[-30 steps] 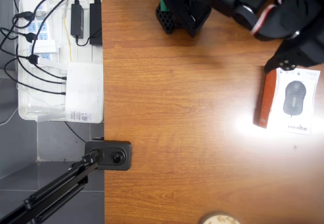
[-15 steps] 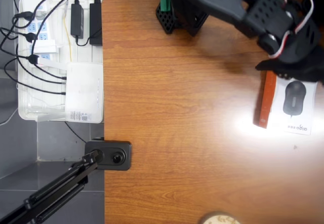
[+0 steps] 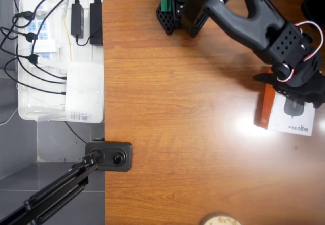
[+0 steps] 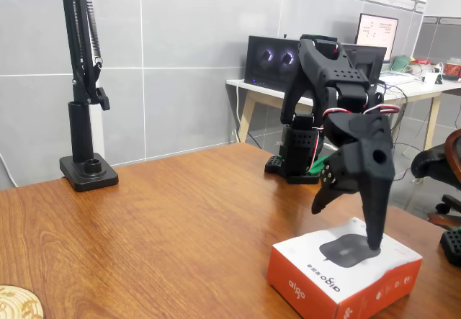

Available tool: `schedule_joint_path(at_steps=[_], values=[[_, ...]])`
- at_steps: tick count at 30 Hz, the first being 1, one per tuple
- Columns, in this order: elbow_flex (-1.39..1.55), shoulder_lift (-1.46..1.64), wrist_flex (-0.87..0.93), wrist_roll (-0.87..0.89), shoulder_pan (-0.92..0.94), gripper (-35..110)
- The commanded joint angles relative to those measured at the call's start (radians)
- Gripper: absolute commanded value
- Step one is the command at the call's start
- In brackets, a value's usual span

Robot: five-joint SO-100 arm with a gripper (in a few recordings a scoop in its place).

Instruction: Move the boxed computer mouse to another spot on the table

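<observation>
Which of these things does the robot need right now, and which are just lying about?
Needed: boxed computer mouse, gripper open above it, table.

Lying about: white tray of power strips, lamp stand, round wooden disc.

Bright, even indoor light from above leaves a white glare patch on the glossy counter (image 3: 244,126) in the overhead view, just left of the boxed computer mouse (image 3: 287,116), while the fixed view is sharp, with soft shadows and a slightly hazy background.
</observation>
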Motion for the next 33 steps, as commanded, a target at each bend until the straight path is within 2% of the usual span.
schedule_joint_path(at_steps=[1,5,18,29,33], values=[[-0.034,-0.006,-0.044,-0.021,-0.008,96],[-0.044,-0.031,-0.084,-0.031,-0.028,91],[-0.126,-0.127,-0.083,-0.038,-0.077,90],[-0.044,-0.212,-0.075,-0.037,-0.092,94],[-0.04,-0.247,-0.091,-0.034,-0.094,101]])
